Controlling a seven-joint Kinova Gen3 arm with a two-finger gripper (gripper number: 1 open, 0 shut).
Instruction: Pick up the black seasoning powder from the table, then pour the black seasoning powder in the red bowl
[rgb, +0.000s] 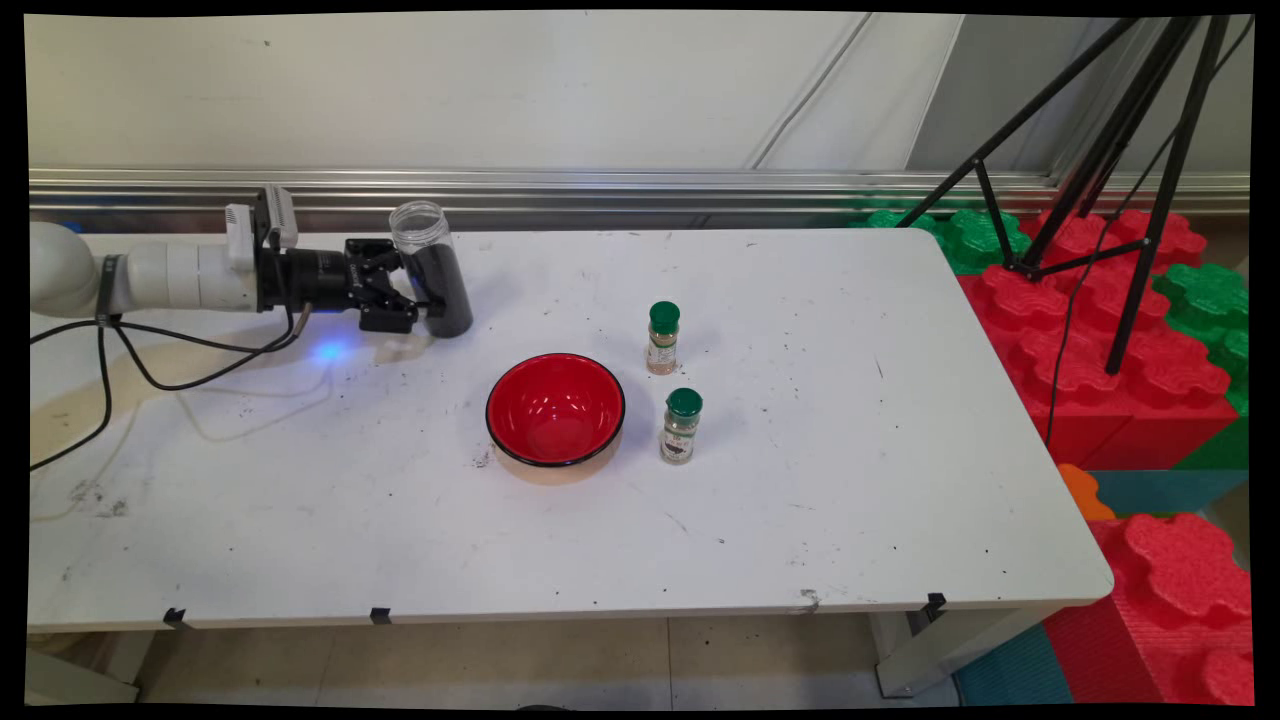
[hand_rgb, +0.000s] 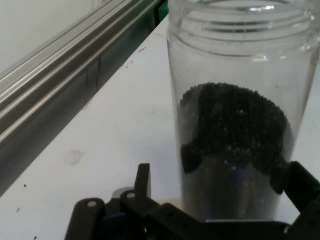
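Here, dark-grained open jar (rgb: 435, 270) at open pincer (rgb: 425, 300)

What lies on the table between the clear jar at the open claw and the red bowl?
Nothing: in the main view only bare white table separates the clear jar, at the open claw, from the red bowl.

Bright even overhead light, soft shadows, glare inside red bowl (rgb: 555, 410), hand view slightly soft
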